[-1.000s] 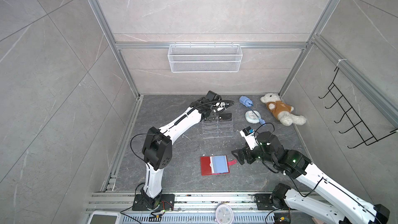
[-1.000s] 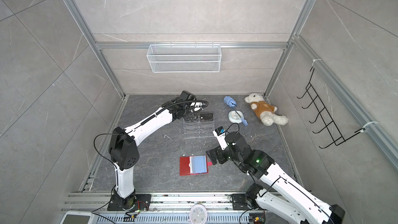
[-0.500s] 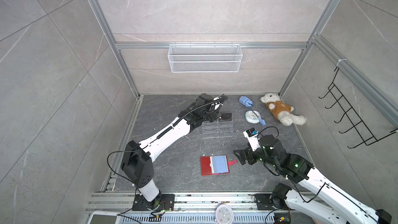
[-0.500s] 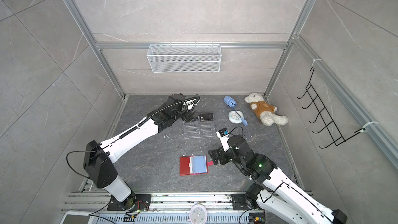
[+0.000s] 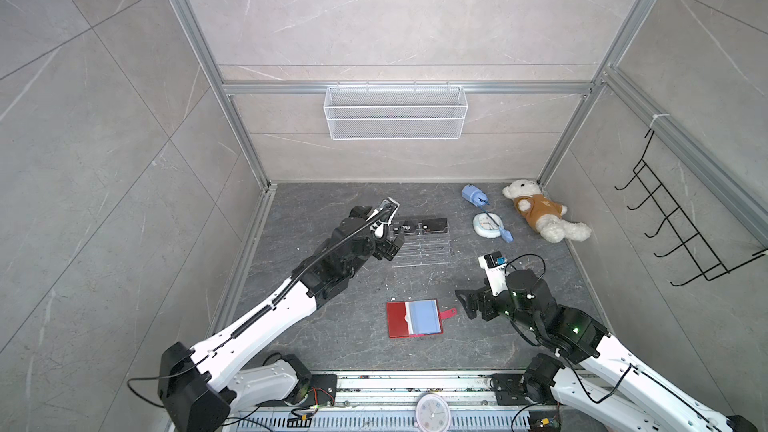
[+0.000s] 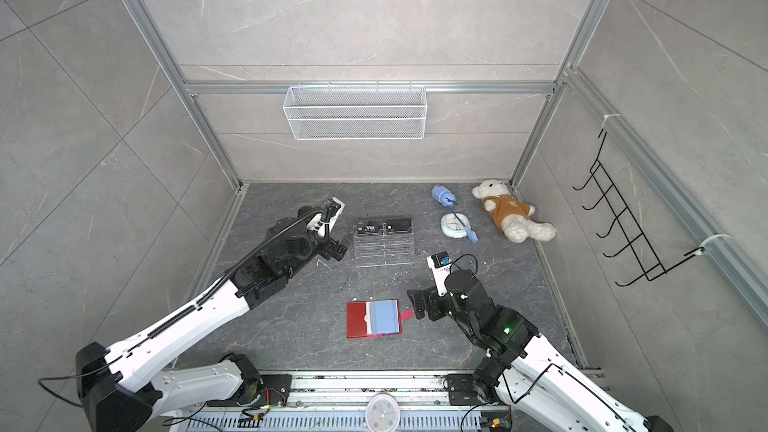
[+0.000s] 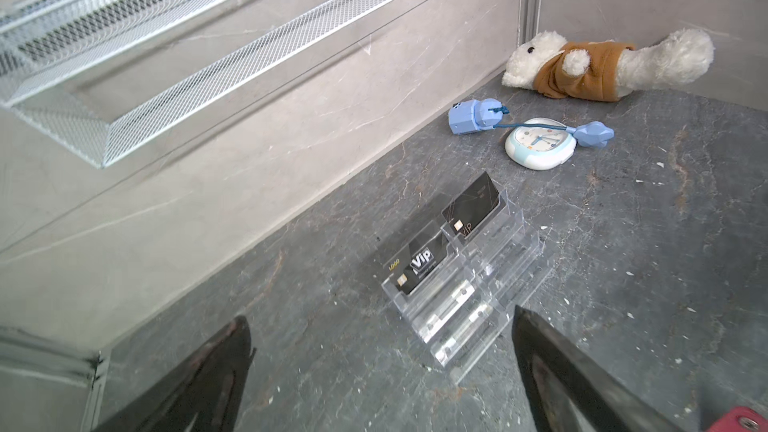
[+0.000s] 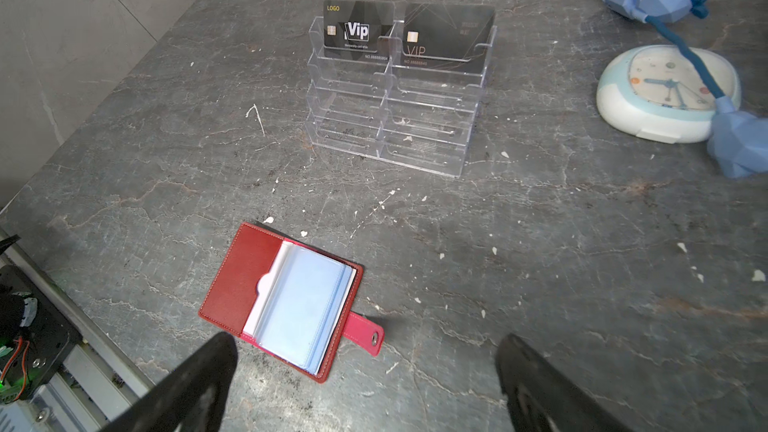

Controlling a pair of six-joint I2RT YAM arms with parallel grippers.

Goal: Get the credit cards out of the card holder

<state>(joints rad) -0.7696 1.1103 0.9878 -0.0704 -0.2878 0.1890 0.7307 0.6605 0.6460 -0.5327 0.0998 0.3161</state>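
The red card holder [image 5: 398, 320] [image 6: 357, 320] [image 8: 245, 280] lies open on the floor, pale blue sleeve up, snap tab toward my right gripper. Two black credit cards stand side by side in the top tier of a clear acrylic stand [image 5: 422, 251] [image 6: 384, 253] [image 8: 390, 118]: the "Vip" card [image 5: 409, 226] [image 6: 368, 228] [image 7: 415, 261] [image 8: 357, 31] and a second card [image 5: 434, 224] [image 6: 399, 225] [image 7: 473, 205] [image 8: 449, 35]. My left gripper [image 5: 390, 248] [image 6: 338, 249] [image 7: 380, 317] hangs open and empty beside the stand's left end. My right gripper [image 5: 465, 304] [image 6: 415, 304] [image 8: 365, 340] is open and empty just right of the tab.
A teddy bear [image 5: 540, 214], a small clock [image 5: 486, 225] and a blue toy on a cord [image 5: 473, 195] lie at the back right. A wire basket [image 5: 395, 112] hangs on the back wall, black hooks [image 5: 681, 234] on the right wall. Another clock [image 5: 432, 413] sits on the front rail.
My left gripper has pulled back from the stand's top tier toward the front left, and the "Vip" card now shows in the stand. The right gripper has barely moved.
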